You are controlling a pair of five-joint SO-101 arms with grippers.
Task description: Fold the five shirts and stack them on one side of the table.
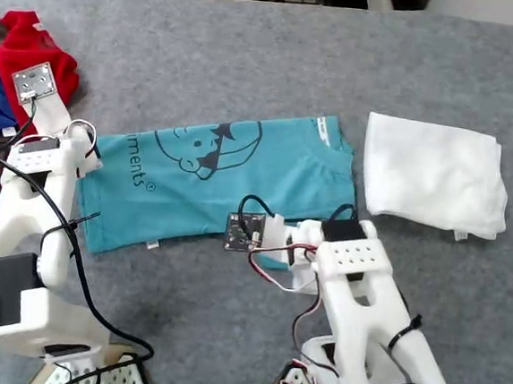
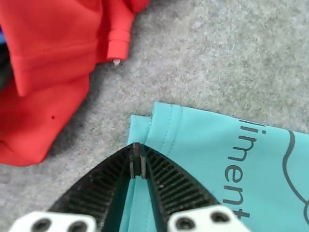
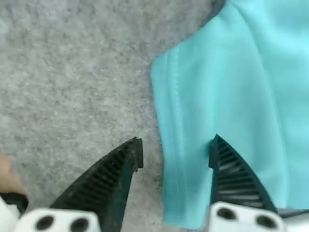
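1. The left gripper (image 2: 136, 163) is closed on the hem corner of the teal shirt (image 1: 213, 175), which lies flat at the centre of the high view.
2. The right gripper (image 3: 176, 145) is open, astride the shirt's lower edge.
3. The left wrist view shows the red shirt (image 2: 53, 63) near that corner.
4. The folded white shirt (image 1: 433, 176) lies at the right, apart; bare table (image 1: 250, 57) spans the top.

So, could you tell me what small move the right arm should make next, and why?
Probably close the right jaws on the teal shirt. They stand open astride its hemmed edge, one over fabric, one over the grey table, while the left jaws are shut on its other end.
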